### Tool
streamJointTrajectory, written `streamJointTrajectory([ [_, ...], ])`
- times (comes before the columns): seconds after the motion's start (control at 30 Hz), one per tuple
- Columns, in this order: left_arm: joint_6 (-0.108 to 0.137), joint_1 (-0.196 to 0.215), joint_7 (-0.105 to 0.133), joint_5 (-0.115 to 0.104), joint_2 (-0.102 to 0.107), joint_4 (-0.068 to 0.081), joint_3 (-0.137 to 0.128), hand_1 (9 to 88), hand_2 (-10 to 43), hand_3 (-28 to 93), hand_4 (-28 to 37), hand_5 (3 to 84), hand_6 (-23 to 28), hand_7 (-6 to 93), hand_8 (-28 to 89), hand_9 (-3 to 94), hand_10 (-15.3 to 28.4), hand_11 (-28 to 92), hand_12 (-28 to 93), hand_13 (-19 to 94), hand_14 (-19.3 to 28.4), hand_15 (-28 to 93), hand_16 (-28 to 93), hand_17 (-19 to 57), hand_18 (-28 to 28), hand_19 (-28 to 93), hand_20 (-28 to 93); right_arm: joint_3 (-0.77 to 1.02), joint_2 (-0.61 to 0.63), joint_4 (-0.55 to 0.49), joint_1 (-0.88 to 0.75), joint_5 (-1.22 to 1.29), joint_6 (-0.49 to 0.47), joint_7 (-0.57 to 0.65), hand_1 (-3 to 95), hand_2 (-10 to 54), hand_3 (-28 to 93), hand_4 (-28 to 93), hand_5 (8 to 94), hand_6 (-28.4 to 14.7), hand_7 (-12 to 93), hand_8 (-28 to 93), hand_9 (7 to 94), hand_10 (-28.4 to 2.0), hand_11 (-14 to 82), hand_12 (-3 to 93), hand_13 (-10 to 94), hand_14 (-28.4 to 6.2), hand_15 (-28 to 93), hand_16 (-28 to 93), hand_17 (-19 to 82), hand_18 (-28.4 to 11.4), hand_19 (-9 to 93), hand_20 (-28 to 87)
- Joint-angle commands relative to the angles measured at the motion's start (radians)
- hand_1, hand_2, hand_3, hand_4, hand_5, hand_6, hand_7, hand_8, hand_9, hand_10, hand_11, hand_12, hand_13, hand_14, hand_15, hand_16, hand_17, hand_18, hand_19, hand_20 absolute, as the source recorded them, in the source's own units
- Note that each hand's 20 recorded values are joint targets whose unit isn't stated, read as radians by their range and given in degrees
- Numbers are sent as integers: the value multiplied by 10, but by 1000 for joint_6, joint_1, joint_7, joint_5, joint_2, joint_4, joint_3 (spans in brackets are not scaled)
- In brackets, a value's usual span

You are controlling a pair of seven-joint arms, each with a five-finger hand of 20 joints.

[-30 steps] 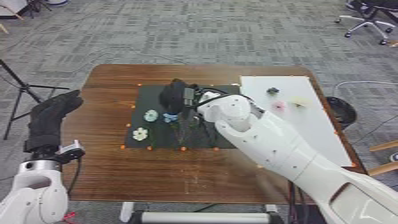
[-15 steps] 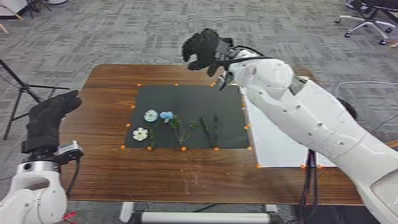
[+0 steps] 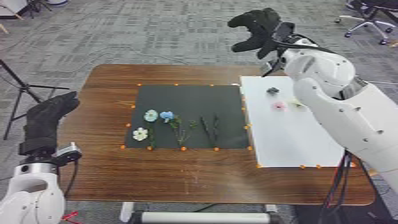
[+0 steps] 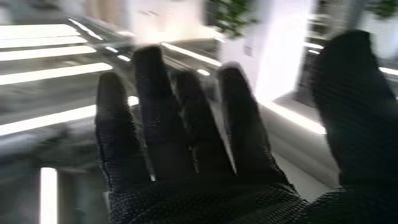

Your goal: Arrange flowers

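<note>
In the head view my right hand (image 3: pixel 258 31) is raised beyond the far edge of the table, open and holding nothing. The right wrist view has the hand (image 4: pixel 209 192) with straight, spread fingers. My left hand (image 3: pixel 49 117) stays mostly closed over the table's left edge. On the dark mat (image 3: pixel 191 95) lie a pale blue flower (image 3: pixel 150 115), a blue flower (image 3: pixel 166 115), a white flower (image 3: pixel 140 133) and green stems (image 3: pixel 183 131). The white board (image 3: pixel 289 142) bears a dark flower head (image 3: pixel 273 91), a pink one (image 3: pixel 279 105) and a pale yellow one (image 3: pixel 297 103).
The brown table (image 3: pixel 160 175) carries the mat and, to its right, the board. Small orange markers line their edges. A black tripod (image 3: pixel 22 90) stands left of the table. Cables hang under my right arm over the table's right front corner.
My right hand has risen from over the mat and swung away past the table's far edge, then farther right. The flowers on the mat are uncovered. My left hand has stayed still.
</note>
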Motion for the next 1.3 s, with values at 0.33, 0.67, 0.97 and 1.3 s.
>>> streamJointTrajectory([
  [0.33, -6, 21, -5, 6, -17, -8, -12, 268, 24, 683, -239, 555, -15, 159, -80, 516, 140, 216, 149, 400, 170, 186, 43, 55, 130, 111, 193, 140, 107, -41, -343, -66, -208, 149, 208, -95, 652, -194, 414, -29, 80, -50, 462, -143, 60, 174, 533, -154, 168, 331, 222, -220, 439, 445],
  [0.67, -8, 25, 1, 6, -26, -11, -16, 270, 24, 680, -238, 553, -16, 159, -79, 515, 140, 217, 149, 401, 169, 186, 43, 55, 131, 112, 194, 178, 119, -28, -432, -87, -101, 164, 294, -95, 678, -207, 498, -12, 144, -74, 570, -132, 111, 181, 606, -129, 294, 306, 240, -209, 522, 469],
  [0.97, -4, 29, 1, 5, -29, -15, -17, 269, 24, 680, -238, 553, -16, 158, -79, 516, 140, 217, 149, 401, 168, 186, 42, 55, 131, 112, 193, 172, 115, 3, -448, -89, -43, 196, 377, -95, 701, -221, 526, -1, 177, -89, 599, -127, 131, 178, 638, -111, 341, 289, 258, -200, 544, 472],
  [1.3, -3, 32, 0, 4, -34, -17, -16, 269, 26, 679, -237, 553, -16, 158, -79, 515, 140, 217, 149, 401, 169, 186, 43, 55, 131, 114, 193, 167, 102, 26, -472, -112, -21, 197, 530, -95, 647, -229, 611, 18, 228, 7, 695, -107, 157, 194, 700, -74, 357, 367, 300, -186, 581, 502],
])
